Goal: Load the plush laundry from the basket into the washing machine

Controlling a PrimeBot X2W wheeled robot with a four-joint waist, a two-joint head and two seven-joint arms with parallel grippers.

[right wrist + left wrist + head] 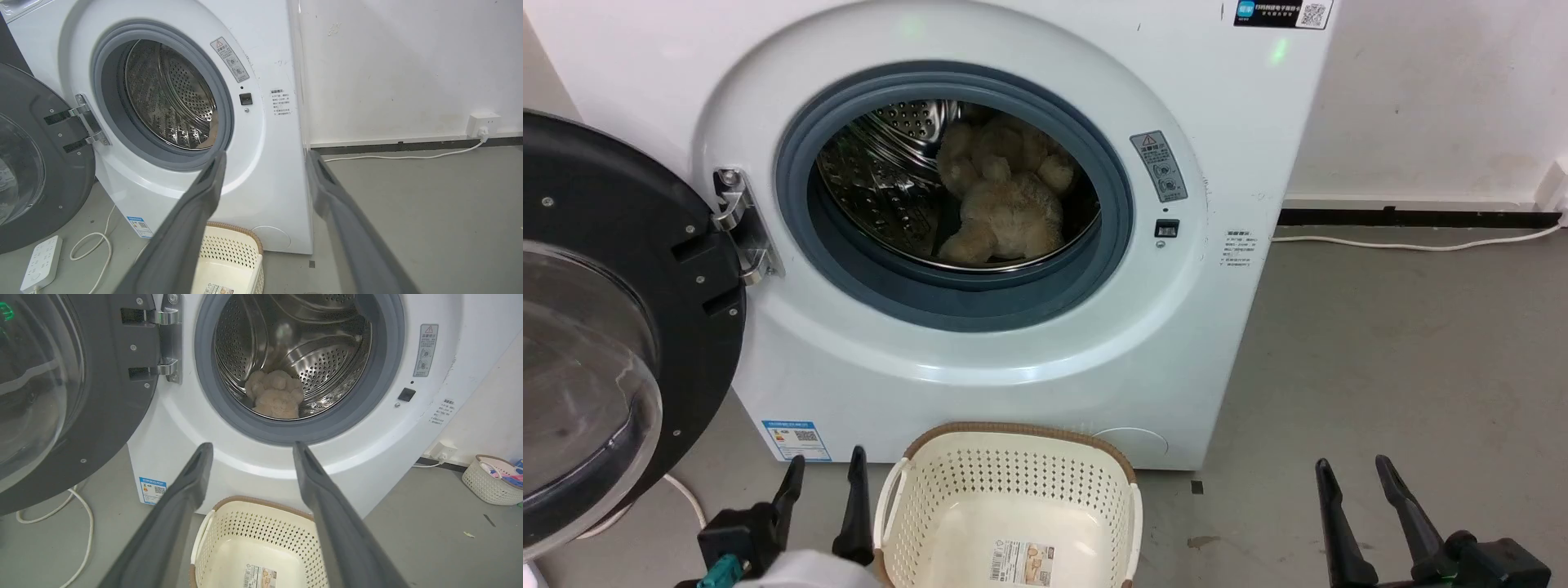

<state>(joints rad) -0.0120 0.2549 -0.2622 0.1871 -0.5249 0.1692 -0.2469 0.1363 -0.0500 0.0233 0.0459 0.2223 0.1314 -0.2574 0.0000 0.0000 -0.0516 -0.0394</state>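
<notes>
The cream-beige plush laundry (1005,200) lies inside the steel drum of the white washing machine (980,359), whose black-rimmed glass door (596,327) hangs wide open at the left. In the left wrist view the plush (276,394) rests low in the drum. The cream perforated basket (1013,469) stands on the floor before the machine, holding nothing but its label sticker (1023,562). My left gripper (823,465) is open beside the basket's left side. My right gripper (1352,467) is open over the floor at the lower right, well apart from the basket.
A white cable (1413,242) runs along the floor by the wall at the right. A power strip (41,263) and looped cord (92,245) lie under the open door. Another small basket (492,479) with items stands by the wall.
</notes>
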